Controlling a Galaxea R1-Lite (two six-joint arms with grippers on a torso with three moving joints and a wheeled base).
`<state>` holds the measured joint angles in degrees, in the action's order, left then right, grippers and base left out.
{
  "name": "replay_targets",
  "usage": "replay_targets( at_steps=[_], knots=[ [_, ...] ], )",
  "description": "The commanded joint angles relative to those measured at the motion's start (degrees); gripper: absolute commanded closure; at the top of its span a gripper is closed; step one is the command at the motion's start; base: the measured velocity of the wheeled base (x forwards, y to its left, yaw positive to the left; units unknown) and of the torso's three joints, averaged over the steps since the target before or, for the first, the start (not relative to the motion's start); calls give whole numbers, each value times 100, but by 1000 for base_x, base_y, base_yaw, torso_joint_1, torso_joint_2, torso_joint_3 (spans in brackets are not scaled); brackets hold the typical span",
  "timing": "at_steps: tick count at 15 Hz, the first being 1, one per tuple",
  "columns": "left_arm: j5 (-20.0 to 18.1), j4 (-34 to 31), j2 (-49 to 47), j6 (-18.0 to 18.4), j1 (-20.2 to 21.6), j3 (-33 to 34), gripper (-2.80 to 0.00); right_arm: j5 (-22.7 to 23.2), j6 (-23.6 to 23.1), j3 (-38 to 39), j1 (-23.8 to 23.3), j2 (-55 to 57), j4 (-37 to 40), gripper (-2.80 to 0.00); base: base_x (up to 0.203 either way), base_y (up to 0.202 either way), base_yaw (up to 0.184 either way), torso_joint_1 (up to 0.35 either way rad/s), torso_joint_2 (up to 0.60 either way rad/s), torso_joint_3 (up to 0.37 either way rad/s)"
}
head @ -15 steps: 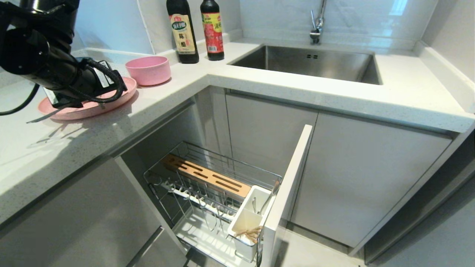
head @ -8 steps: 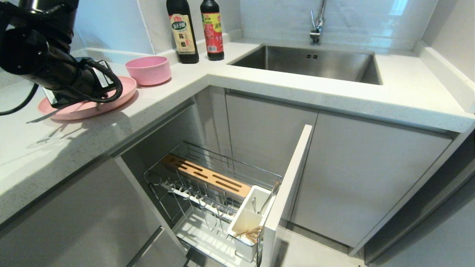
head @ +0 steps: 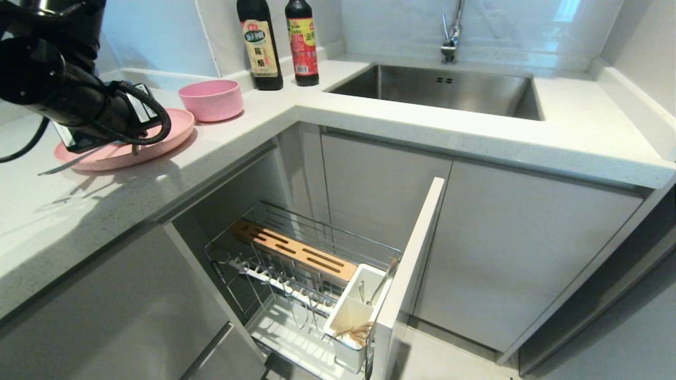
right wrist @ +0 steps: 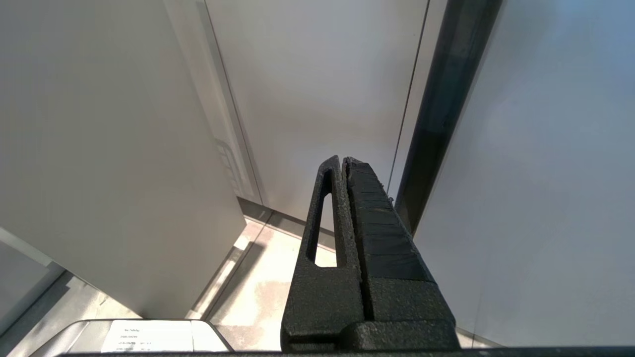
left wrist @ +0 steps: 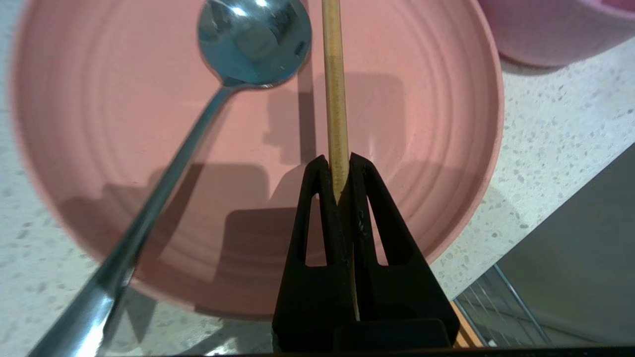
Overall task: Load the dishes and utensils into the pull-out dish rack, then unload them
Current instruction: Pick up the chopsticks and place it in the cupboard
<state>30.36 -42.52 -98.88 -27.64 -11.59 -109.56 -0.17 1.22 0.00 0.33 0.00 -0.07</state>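
1. My left gripper (left wrist: 339, 161): over the pink plate (left wrist: 436, 124), fingers pressed tight on one wooden chopstick (left wrist: 334, 89), which runs out from the tips across the plate's middle.
2. Pink plate, in the head view (head: 174, 132): on the white worktop (head: 369, 126), near its front edge, partly covered by my left arm.
3. Metal spoon (left wrist: 253, 34): bowl resting in the plate beside the chopstick, thin handle slanting out over the plate's rim onto the worktop.
4. Pink bowl (head: 211, 99): upright on the worktop, just beside the plate on its far side.
5. Two dark sauce bottles (head: 277, 45): at the wall, beyond the bowl from the plate.
6. Steel sink (head: 438, 89): set into the worktop, well apart from the plate.
7. Pull-out dish rack (head: 296, 264): drawn open below the worktop, lower than the plate; bamboo strip along its far side, white utensil cup (head: 354, 311) at the cabinet front.
8. My right gripper (right wrist: 343, 161): well apart from the plate, fingers pressed together on nothing, facing plain cabinet panels and floor.
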Motion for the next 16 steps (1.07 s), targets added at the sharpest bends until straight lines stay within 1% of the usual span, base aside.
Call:
replay_targets(
  at_steps=[1, 3, 5, 6, 7, 9, 10, 11, 12, 14, 15, 16],
  knots=[
    [56, -4, 205, -28, 0, -4, 0, -1, 1, 9, 2, 0, -1, 0, 0, 0, 0, 0, 0, 0],
    [86, 8, 475, -50, -4, -4, 0, -1, 1, 9, 2, 0, -1, 0, 0, 0, 0, 0, 0, 0],
    [38, 133, 770, -78, -32, -2, 0, -1, 1, 9, 2, 0, -1, 0, 0, 0, 0, 0, 0, 0],
    [-24, 205, 892, -124, -138, 2, 0, -1, 1, 9, 2, 0, -1, 0, 0, 0, 0, 0, 0, 0],
    [-87, 241, 990, -285, -343, -1, 0, -1, 1, 9, 2, 0, -1, 0, 0, 0, 0, 0, 0, 0],
    [-235, 229, 1169, -689, -937, 5, 0, -1, 1, 9, 2, 0, -1, 0, 0, 0, 0, 0, 0, 0],
    [-354, 140, 1260, -860, -1292, 25, 0, 1, 1, 9, 3, 0, -1, 0, 0, 0, 0, 0, 0, 0],
    [-521, -83, 1343, -991, -1706, 43, 0, 0, 1, 9, 2, 0, -1, 0, 0, 0, 0, 0, 0, 0],
    [-754, -430, 1410, -1118, -2180, 53, 0, -1, 1, 9, 2, 0, -1, 0, 0, 0, 0, 0, 0, 0],
    [-1298, -1135, 1444, -1335, -2940, 58, 0, -1, 1, 9, 2, 0, -1, 0, 0, 0, 0, 0, 0, 0],
    [-1707, -1743, 1380, -1399, -3297, 37, 0, -1, 1, 9, 2, 0, -1, 0, 0, 0, 0, 0, 0, 0],
    [-2023, -2308, 1253, -1390, -3510, 20, 0, -1, 1, 9, 8, 0, -1, 0, 0, 0, 0, 0, 0, 0]
  ],
)
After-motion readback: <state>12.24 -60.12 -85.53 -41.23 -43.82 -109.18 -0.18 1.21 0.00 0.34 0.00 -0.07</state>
